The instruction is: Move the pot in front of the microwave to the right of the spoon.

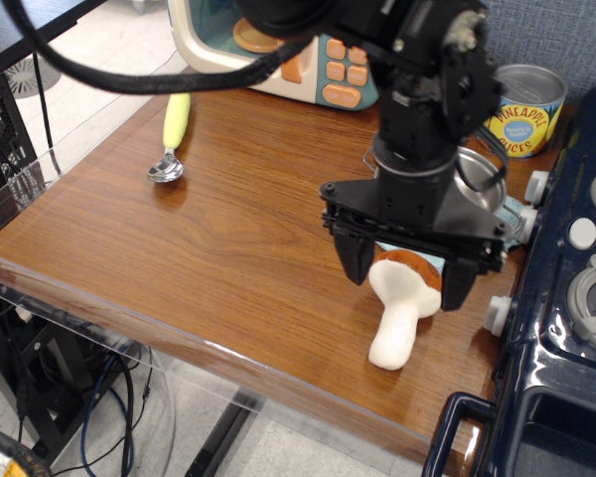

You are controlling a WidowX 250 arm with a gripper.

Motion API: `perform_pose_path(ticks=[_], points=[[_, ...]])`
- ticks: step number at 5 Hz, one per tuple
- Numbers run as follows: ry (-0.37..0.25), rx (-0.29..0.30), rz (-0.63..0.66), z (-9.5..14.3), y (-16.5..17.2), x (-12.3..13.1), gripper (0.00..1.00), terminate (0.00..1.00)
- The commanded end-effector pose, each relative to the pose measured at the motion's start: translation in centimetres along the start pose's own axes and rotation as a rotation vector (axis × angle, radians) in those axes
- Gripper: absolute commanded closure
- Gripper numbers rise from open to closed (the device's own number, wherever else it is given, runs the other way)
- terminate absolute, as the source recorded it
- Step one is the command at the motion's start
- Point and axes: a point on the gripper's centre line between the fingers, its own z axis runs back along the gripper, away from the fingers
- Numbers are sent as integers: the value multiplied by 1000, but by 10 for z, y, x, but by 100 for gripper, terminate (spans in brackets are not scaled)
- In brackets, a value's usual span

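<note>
The shiny steel pot (480,171) stands right of centre on the wooden table, mostly hidden behind my arm; only its right rim and a wire handle show. The microwave (330,62) is at the back, cream with a teal front and orange buttons. The spoon (173,137) with its yellow-green handle lies at the left, in front of the microwave. My gripper (405,283) is open and empty. It hangs in front of the pot, its black fingers (356,260) straddling the cap of a toy mushroom (397,320).
A pineapple can (523,109) stands at the back right. A dark blue toy stove (566,328) fills the right edge. A teal cloth (518,215) lies under the pot. The table's front edge (179,333) has a clear plastic lip.
</note>
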Motion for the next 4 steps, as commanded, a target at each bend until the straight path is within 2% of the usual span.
perform_pose_path(ticks=[1,2,3,4], points=[[-20,-75,174,19,17,31,0,0],[-70,-80,273,21,30,45,0,0],[-71,-38,314,19,35,65,0,0],[-61,-11,338,12,39,73,0,0]])
